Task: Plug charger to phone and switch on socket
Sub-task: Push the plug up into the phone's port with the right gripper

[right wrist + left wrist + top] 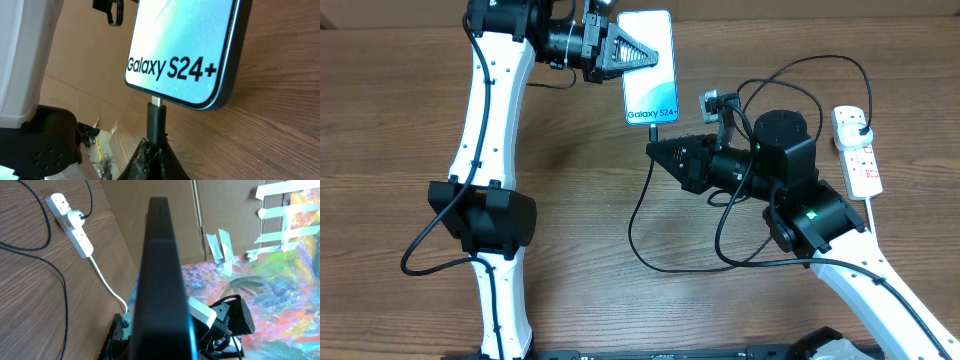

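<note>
**Connector tip at the phone's port, both pincers clenched**

The phone (650, 80) is held high above the far middle of the table (400, 120), screen up, with its "Galaxy S24+" end pointing near. The left gripper (638, 54) reaches in from the left and grasps the phone by its far part, its dark fingers lying across the screen. In the left wrist view the phone (162, 280) shows edge-on as a dark bar up the middle of the frame. It does not rest on the wood but is held well above it.

The charger (634, 215) meets the phone at that near end. In the right wrist view its connector tip (156, 117) stands straight against the port in the bottom edge of the phone (185, 45), with a short piece of metal showing. The right gripper (655, 150) is clenched on the connector body just below it, seen close up in its own wrist view (154, 150).

From there the black cable drops toward the near side, loops right under the right arm, then arcs over the far side to the socket (858, 150). That white strip lies well to the right of the phone, near the table's right edge. The cable joins it at its far end. In the left wrist view the socket (72, 222) shows red switch marks, and its white cord (106, 282) trails off along the wood.
</note>
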Tool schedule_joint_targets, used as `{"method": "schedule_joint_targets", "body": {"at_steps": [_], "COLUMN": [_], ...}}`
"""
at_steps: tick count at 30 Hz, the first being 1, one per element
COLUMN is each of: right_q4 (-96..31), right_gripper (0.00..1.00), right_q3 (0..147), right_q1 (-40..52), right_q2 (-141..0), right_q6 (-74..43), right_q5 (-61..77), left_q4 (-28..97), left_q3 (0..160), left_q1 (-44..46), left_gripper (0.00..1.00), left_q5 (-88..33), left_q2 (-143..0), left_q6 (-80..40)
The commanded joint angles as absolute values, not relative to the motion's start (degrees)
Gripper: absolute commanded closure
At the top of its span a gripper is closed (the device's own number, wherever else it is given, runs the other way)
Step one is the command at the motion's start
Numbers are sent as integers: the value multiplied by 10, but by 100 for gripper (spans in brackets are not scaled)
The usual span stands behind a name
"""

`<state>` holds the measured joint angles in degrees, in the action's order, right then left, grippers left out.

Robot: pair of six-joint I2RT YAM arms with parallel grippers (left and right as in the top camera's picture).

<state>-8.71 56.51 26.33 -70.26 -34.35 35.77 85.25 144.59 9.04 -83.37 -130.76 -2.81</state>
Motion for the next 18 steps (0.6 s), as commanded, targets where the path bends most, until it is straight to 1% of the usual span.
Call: {"method": "schedule_joint_targets", "body": {"at_steps": [1,18], "right_q4": [-80,-77], "right_gripper": [96,96], "right_q3": [562,562], "right_q1": [257,254], "right_q2": [-695,-695], "right_q6": [-347,-347], "right_q5": [343,334], "left_q4": [853,855], "left_q3": [1463,1463], "left_q1": [102,114], "left_gripper": [95,96], "left_q5": [-860,-860], "left_q2": [-1284,-1284], "left_q6": [-2,9]}}
